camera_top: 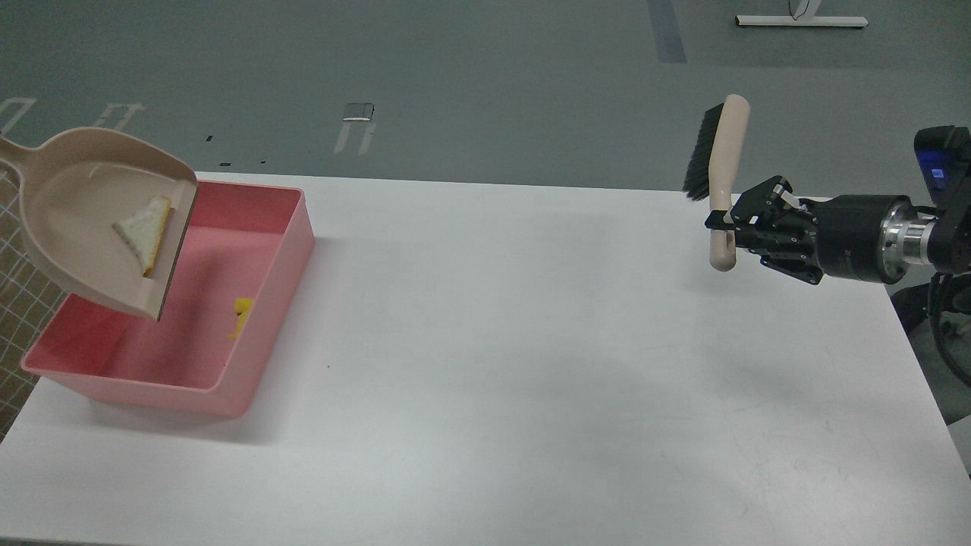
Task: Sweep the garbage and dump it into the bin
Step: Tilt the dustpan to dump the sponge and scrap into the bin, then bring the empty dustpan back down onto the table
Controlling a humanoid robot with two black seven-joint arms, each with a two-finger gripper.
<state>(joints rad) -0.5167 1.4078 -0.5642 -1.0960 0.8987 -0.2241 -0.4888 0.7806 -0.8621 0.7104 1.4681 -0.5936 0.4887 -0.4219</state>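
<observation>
The beige dustpan (91,220) hangs tilted over the left part of the pink bin (250,356), its lip pointing down into the bin. The white triangular bread slice (146,230) lies in the pan close to the lip. The yellow sponge (240,317) lies inside the bin against its right wall, only its yellow side showing. The dustpan's handle runs off the left edge, so my left gripper is out of view. My right gripper (727,226) is shut on the handle of the beige brush (722,174), held upright above the table's far right, bristles facing left.
The white table (531,364) carries the bin at its left end. A tan checked surface (19,303) lies beyond the table's left edge. Grey floor lies behind the table.
</observation>
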